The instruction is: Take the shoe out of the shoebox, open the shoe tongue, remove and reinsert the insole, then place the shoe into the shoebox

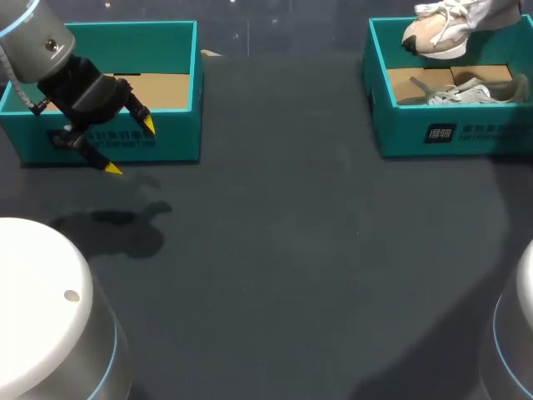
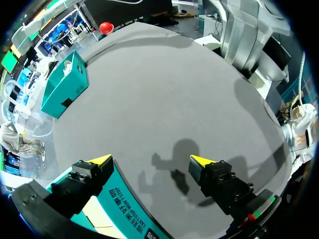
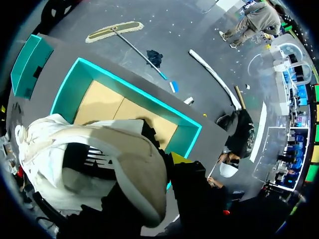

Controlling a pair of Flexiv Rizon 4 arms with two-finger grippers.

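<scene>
At the left, your left gripper (image 1: 130, 147) hangs with its 2 fingers spread wide and nothing between them, just in front of the left box (image 1: 117, 32). Leave it there for now. It is well apart from the work, and I think you will need it only when the tongue must be opened.

The middle of the table (image 1: 275, 250) is the good place to put the shoe down.

At the right, the shoe (image 1: 441, 29) hangs in the air above the shoebox (image 1: 400, 125), with its sole over the back rim. A second shoe (image 1: 466, 90) lies inside the box.

Your right gripper (image 3: 172, 167) shows only 1 yellow tip (image 3: 180, 158), because the shoe hides the other. Since the shoe is off the box, I judge it is pinched.

Raise it straight up until the sole is fully free of the rim. Then carry it slowly toward the middle, holding it level so the pinch does not slip. Watch that the laces do not catch the second shoe. Set it down on its sole with the opening upward.
</scene>
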